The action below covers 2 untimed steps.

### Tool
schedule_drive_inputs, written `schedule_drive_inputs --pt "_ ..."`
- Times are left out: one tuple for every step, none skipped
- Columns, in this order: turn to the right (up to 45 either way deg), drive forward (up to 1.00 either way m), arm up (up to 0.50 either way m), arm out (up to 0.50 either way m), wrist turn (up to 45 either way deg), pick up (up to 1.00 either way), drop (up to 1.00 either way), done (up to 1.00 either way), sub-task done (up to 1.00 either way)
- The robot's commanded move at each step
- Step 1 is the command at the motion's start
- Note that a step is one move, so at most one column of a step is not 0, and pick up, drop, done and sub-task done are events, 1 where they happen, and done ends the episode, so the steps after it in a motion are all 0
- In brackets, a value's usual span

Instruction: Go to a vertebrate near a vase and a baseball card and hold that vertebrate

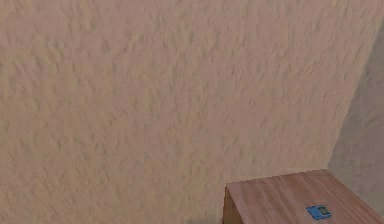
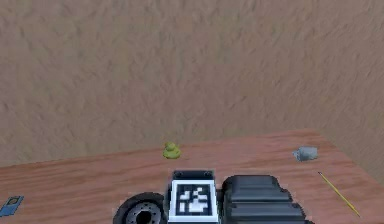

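Note:
A small yellow-green figure (image 2: 172,151) stands on the wooden tabletop (image 2: 90,180) near the wall. Farther along, a small grey-blue thing (image 2: 305,154) lies on the same top. A small blue card (image 2: 10,203) rests at the arm side view's left edge, and the blue card (image 1: 320,211) lies on the table corner (image 1: 260,200) in the forward view. At the arm side view's bottom edge are a white square with black marks (image 2: 193,197), a dark ribbed arm part (image 2: 260,200) and the gripper's dark round body (image 2: 140,212). Its far end is cut off, so I cannot tell whether it holds anything.
A thin yellow pencil (image 2: 340,190) lies near the table's right edge. A rough beige wall (image 2: 190,70) runs close behind the table. The same kind of wall (image 1: 160,90) stands straight ahead, meeting a shaded side wall (image 1: 365,130) at a corner.

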Motion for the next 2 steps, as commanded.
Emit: schedule_drive_inputs --pt "0.0 0.00 0.00 0.34 0.0 0.00 0.00 0.00 0.00" --pt "0.0 0.00 0.00 0.00 45.0 0.00 0.00 0.00 0.00"
